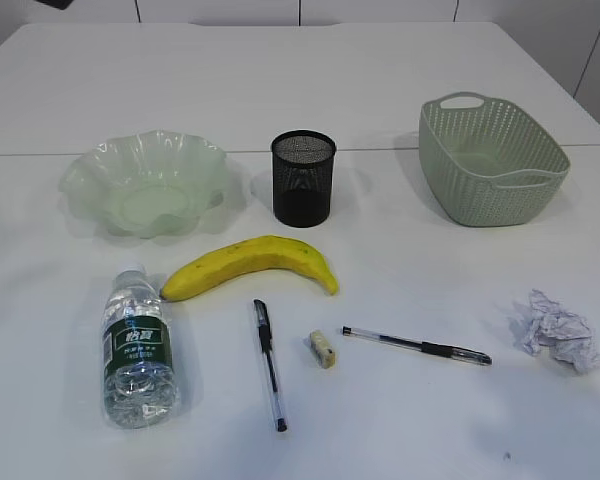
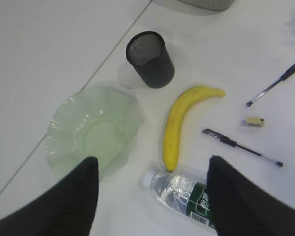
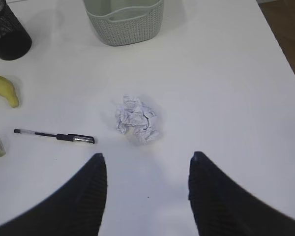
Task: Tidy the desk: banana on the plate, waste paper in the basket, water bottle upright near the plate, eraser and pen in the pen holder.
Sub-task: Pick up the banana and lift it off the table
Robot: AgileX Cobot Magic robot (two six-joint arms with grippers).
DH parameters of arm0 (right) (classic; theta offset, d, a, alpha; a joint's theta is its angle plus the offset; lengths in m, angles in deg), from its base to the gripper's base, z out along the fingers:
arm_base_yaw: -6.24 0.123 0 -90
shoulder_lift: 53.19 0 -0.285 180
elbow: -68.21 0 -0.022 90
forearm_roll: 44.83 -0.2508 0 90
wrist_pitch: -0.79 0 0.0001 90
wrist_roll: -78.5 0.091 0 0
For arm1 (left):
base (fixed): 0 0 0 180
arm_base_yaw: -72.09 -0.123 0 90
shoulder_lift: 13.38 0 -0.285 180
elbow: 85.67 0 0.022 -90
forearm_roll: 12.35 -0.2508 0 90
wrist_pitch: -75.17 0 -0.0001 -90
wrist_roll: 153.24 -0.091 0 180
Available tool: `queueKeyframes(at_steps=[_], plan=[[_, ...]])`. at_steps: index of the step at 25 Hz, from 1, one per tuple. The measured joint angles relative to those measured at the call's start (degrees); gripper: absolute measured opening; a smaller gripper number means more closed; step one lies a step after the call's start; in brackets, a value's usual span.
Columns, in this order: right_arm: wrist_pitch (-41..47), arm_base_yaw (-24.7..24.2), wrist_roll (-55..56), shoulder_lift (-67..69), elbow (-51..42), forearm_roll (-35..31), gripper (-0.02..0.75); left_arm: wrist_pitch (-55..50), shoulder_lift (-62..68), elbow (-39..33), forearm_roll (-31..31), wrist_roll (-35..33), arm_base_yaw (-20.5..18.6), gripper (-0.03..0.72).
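The banana (image 1: 250, 264) lies on the white worktop (image 1: 410, 420) at centre frame, just below the empty wavy plate (image 1: 145, 183) at upper left and the black pen holder (image 1: 303, 178). The water bottle (image 1: 136, 350) lies on its side at lower left. Two pens (image 1: 269, 364) (image 1: 417, 346) flank the eraser (image 1: 323, 349) at lower centre. Crumpled waste paper (image 1: 557, 330) sits at lower right, below the basket (image 1: 492, 160). The left end effector (image 2: 152, 167) hangs wide apart above bottle and plate, holding nothing; the right end effector (image 3: 147, 164) stands wide apart near the paper, empty.
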Motion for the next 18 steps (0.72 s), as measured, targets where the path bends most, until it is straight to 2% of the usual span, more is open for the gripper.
queueKeyframes(at_steps=[10, 18], plan=[[-5.3, 0.0, 0.0, 0.0, 0.0, 0.1, 0.400, 6.1, 4.5, 0.0, -1.4, -1.6, 0.0, 0.448], [-7.4, 0.0, 0.0, 4.9, 0.0, 0.5, 0.400, 8.4, 13.0, 0.0, -9.5, -2.4, 0.0, 0.447]])
